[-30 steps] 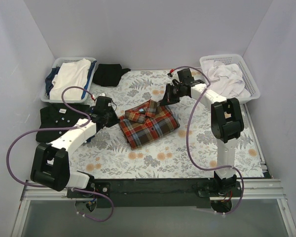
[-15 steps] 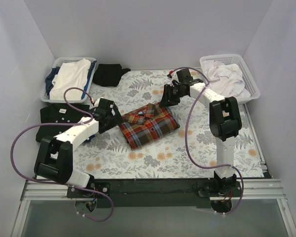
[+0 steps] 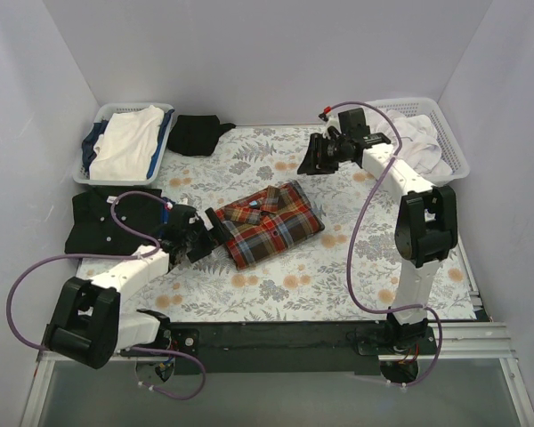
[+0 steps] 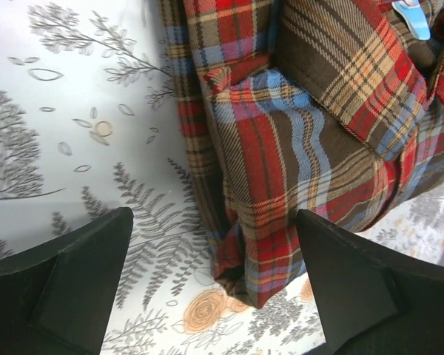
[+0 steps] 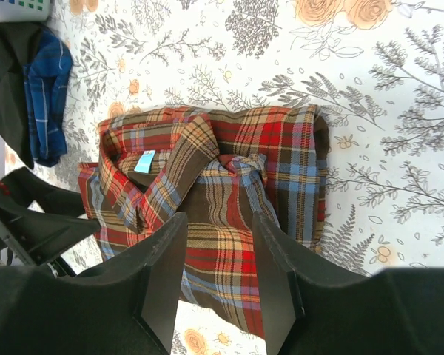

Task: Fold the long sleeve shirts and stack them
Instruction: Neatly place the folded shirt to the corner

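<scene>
The red-orange plaid long sleeve shirt lies folded, collar up, in the middle of the floral table cover. A black long sleeve shirt lies folded at the left edge. My left gripper is low at the plaid shirt's near-left corner and open; in the left wrist view that corner lies on the table between the spread fingers, free of both. My right gripper hangs open above the far side, and the plaid shirt shows well below its fingers.
A basket with white and blue clothes stands at the back left, with a black garment beside it. A white basket of white cloth stands at the back right. Walls close in three sides.
Both grippers went from shut to open and let go of the plaid shirt. The left arm drew back toward the near left. The right arm lifted away toward the far right.
</scene>
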`<state>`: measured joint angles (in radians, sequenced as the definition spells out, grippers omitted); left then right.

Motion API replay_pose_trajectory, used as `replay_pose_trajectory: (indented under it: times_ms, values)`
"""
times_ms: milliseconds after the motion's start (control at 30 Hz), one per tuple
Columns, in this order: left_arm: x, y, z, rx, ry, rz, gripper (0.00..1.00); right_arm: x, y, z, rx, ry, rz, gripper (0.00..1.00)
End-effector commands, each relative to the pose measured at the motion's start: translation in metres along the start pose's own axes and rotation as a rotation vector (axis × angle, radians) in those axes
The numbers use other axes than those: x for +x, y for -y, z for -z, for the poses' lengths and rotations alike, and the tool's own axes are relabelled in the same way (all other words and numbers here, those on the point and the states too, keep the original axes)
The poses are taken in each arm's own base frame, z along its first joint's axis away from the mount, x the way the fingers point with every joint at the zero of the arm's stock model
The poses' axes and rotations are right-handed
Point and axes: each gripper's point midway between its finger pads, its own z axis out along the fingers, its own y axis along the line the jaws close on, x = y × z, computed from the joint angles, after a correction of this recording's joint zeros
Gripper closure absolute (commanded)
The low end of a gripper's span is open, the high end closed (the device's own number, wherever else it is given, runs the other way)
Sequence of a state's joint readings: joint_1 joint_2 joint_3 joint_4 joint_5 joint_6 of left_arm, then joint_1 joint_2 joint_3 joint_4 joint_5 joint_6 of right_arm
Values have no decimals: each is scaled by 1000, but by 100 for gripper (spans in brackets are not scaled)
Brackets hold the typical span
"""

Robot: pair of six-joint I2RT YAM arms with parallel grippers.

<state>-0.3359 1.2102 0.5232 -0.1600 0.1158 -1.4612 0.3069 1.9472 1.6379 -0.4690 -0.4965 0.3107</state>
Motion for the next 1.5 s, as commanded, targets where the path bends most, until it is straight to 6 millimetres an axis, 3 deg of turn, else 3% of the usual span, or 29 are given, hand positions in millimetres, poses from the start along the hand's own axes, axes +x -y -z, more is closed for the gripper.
replay_pose_trajectory:
  times_ms: [0, 133, 167, 233, 267, 367, 400, 500, 600, 633, 833, 967, 1100, 1467]
  values:
    - [-2, 32, -11, 161, -18, 40, 7, -8, -9, 16, -25, 40, 4, 51]
    - [9, 30, -33, 167, -78, 94, 10, -5, -6, 21, -25, 38, -8, 52]
    - [9, 33, -35, 174, -100, 105, 25, -3, -7, 21, -27, 36, -8, 52]
    - [22, 27, -45, 151, -168, 121, 44, 0, -3, 22, -22, 30, -19, 52]
    - [20, 29, -47, 145, -172, 110, 64, 0, -5, 23, -23, 34, -16, 52]
    - [18, 19, -47, 84, -171, 85, 96, 3, -3, 24, -24, 28, -24, 52]
    - [15, 14, -45, 33, -175, 45, 100, 4, -2, 23, -24, 27, -26, 52]
    - [-6, 17, -34, -49, -168, -76, 100, 5, -2, 23, -28, 22, -34, 53]
    - [-24, 2, -23, -198, -165, -182, 100, 7, -4, 24, -32, 21, -40, 53]
    - [-48, 11, -19, -214, -122, -257, 100, 9, -3, 25, -31, 17, -43, 53]
    - [-92, 10, 6, -350, -102, -413, 100, 13, -4, 32, -26, 22, -42, 53]
    - [-126, 7, 29, -374, -47, -391, 100, 17, -4, 39, -21, 26, -44, 54]
    - [-132, -28, 54, -459, -98, -312, 100, 24, -2, 42, -19, 17, -55, 54]
    - [-185, -67, 117, -586, 63, -150, 100, 43, 1, 45, -23, -12, -77, 55]
